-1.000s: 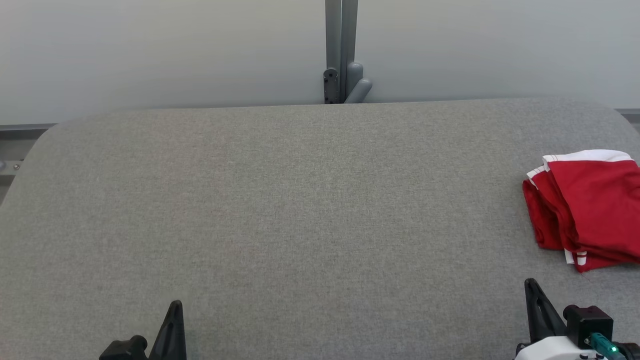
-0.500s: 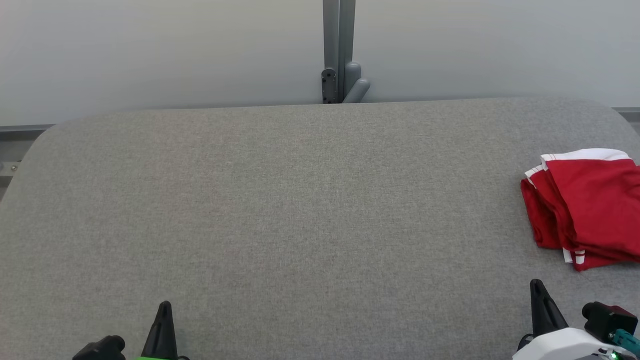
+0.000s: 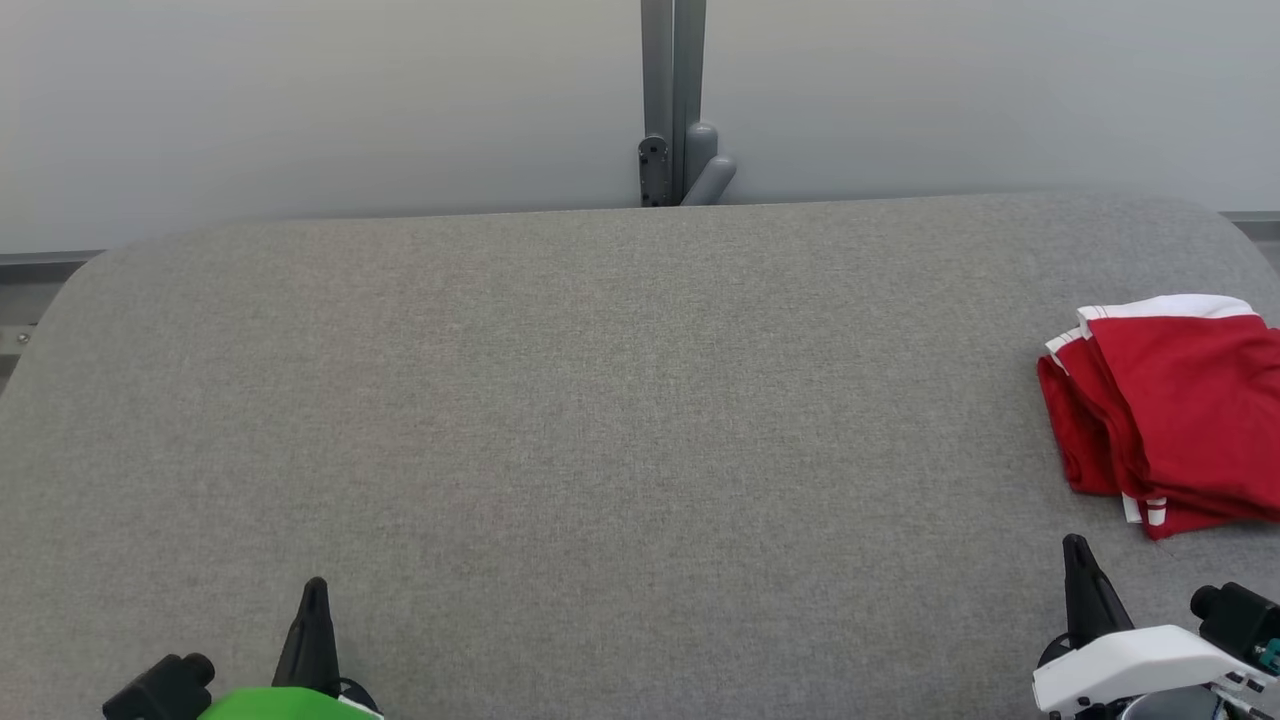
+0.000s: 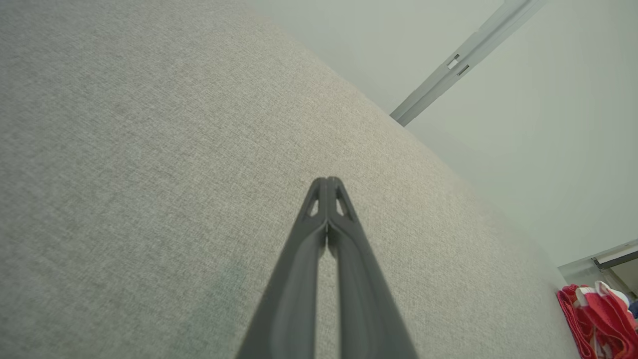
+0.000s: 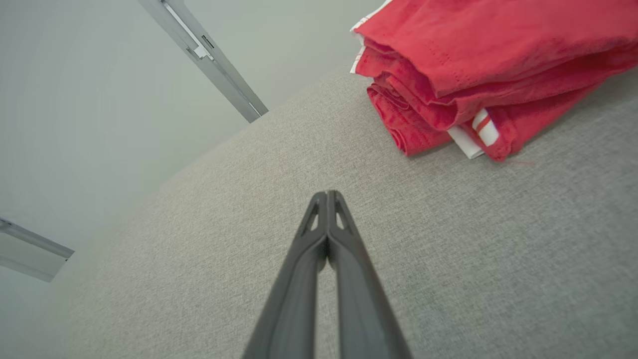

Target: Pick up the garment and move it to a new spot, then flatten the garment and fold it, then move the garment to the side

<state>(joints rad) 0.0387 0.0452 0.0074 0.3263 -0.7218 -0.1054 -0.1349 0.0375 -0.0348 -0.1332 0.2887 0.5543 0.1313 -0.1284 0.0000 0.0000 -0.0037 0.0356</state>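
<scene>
Nearest me, my left claw (image 3: 314, 592) and right claw (image 3: 1076, 548) are both pressed together and empty over the grey desk (image 3: 600, 400). Just beyond the right claw, the folded red garment (image 3: 1170, 410) lies on the desk's right side. Farther back stands a grey post (image 3: 672, 90).

Red garment (image 3: 1180, 410) with white trim and a red-striped white tab (image 5: 481, 127), mottled grey woven table (image 3: 600, 400), black left gripper (image 3: 314, 590) by a bright green patch (image 3: 280, 703), perhaps casing, black right gripper (image 3: 1077, 548), white housing (image 3: 1130, 665), pale grey wall (image 3: 300, 100)
</scene>
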